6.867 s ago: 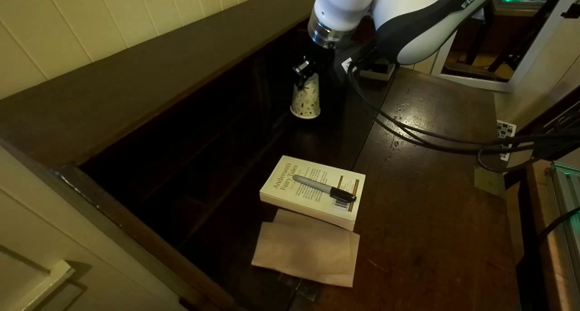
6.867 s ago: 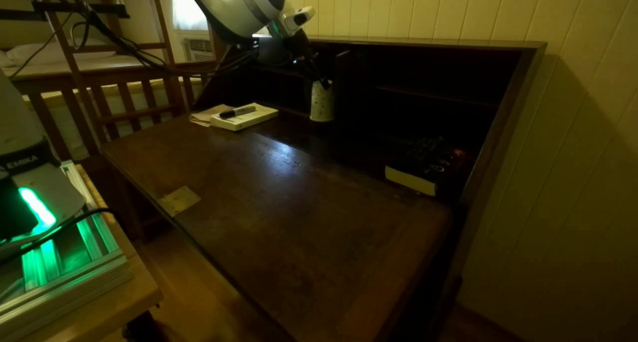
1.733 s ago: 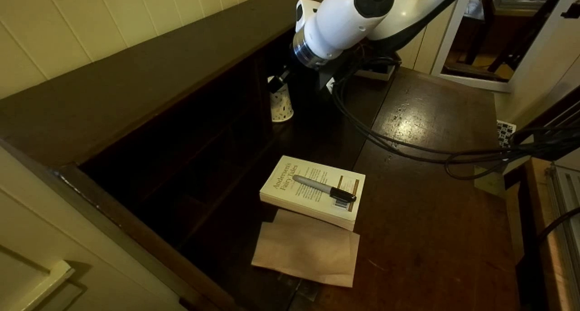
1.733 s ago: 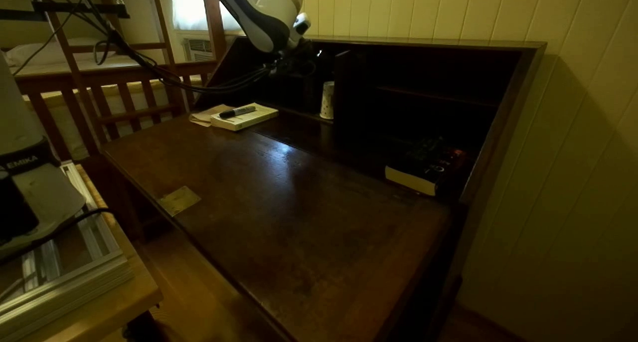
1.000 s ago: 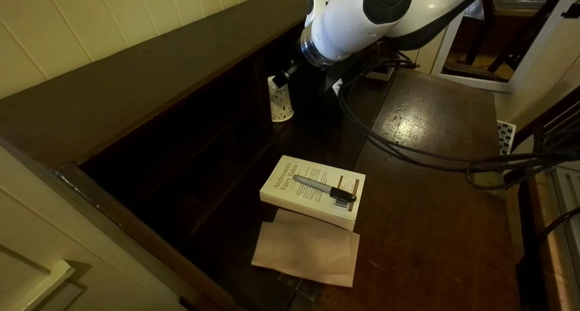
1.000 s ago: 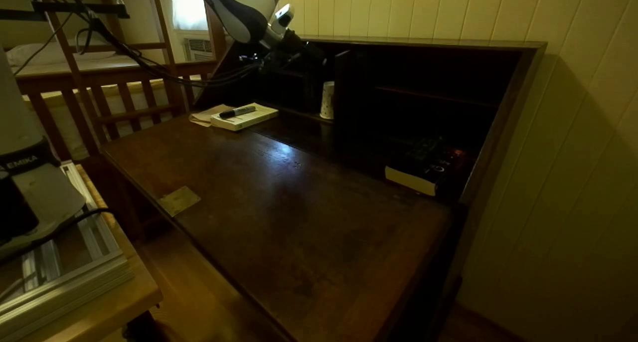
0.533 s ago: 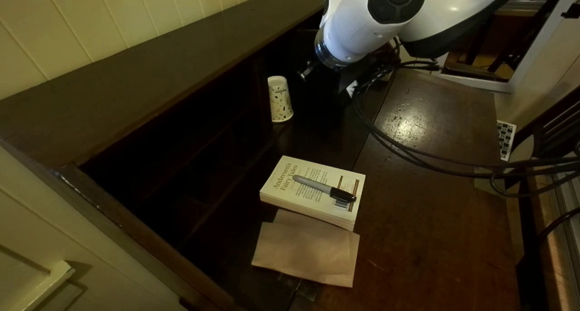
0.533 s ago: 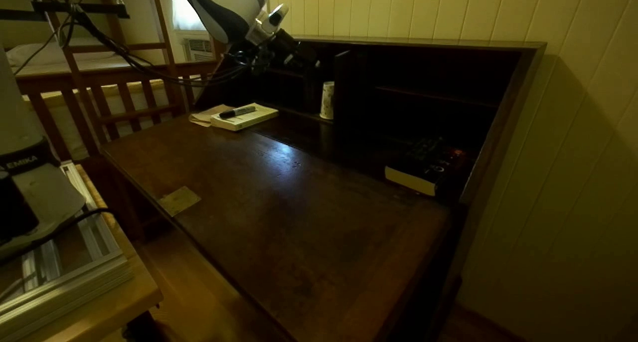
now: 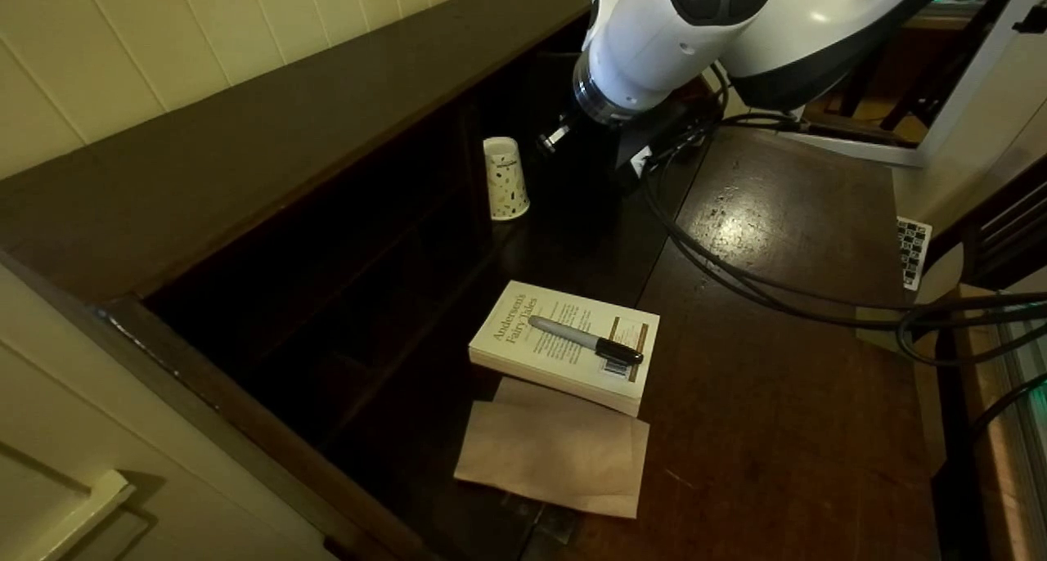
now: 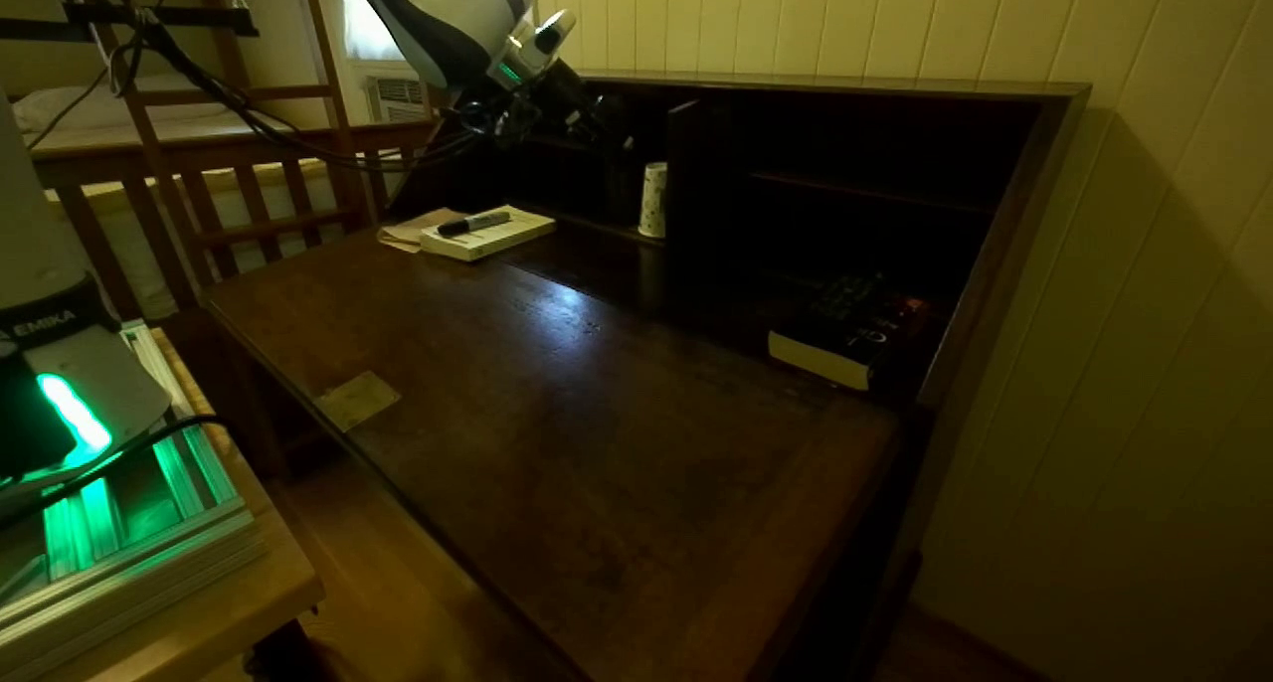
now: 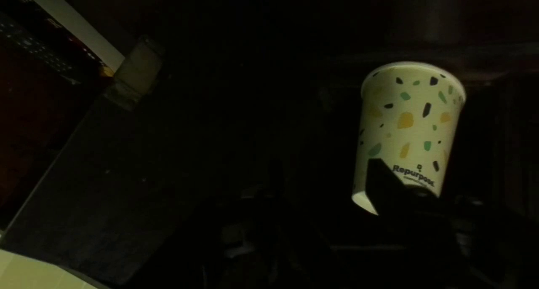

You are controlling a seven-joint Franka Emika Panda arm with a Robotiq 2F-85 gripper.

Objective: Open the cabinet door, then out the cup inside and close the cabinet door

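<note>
Black end effector [image 11: 325, 169]: fingers [image 11: 381, 183] standing apart, slanting downward in deep shadow.
White tapered paper cup with coloured flecks [image 11: 408, 124]: upside down on its rim at the mouth of a dark wooden cabinet [image 10: 845, 87], near the end effector but apart from it in both exterior views.
Upright dark wooden panel [image 10: 684, 185]: just beside the cup; door or divider, I cannot tell.
Cabinet: long, its inside too black to read.
Broad brown wooden desk [image 10: 557, 443]: in front of the cabinet, scratched, seamed lengthwise, a glare on its top.
Thick cream paperback [image 9: 556, 365]: flat on the desk, a grey-and-black marker [image 9: 585, 340] lying on it, folded tan paper [image 9: 556, 459] just beside.
Thick black-covered book [image 10: 850, 334]: flat, toward the opposite end of the cabinet.
Flat brass-coloured plate [image 10: 360, 401]: at the desk's front edge.
Room: pale yellow boarded wall [image 10: 845, 26] behind the cabinet; brown wooden bed frame [image 10: 151, 155] and bright window [image 10: 373, 36] past the desk; grey-white robot base [image 10: 99, 364], lit green.
</note>
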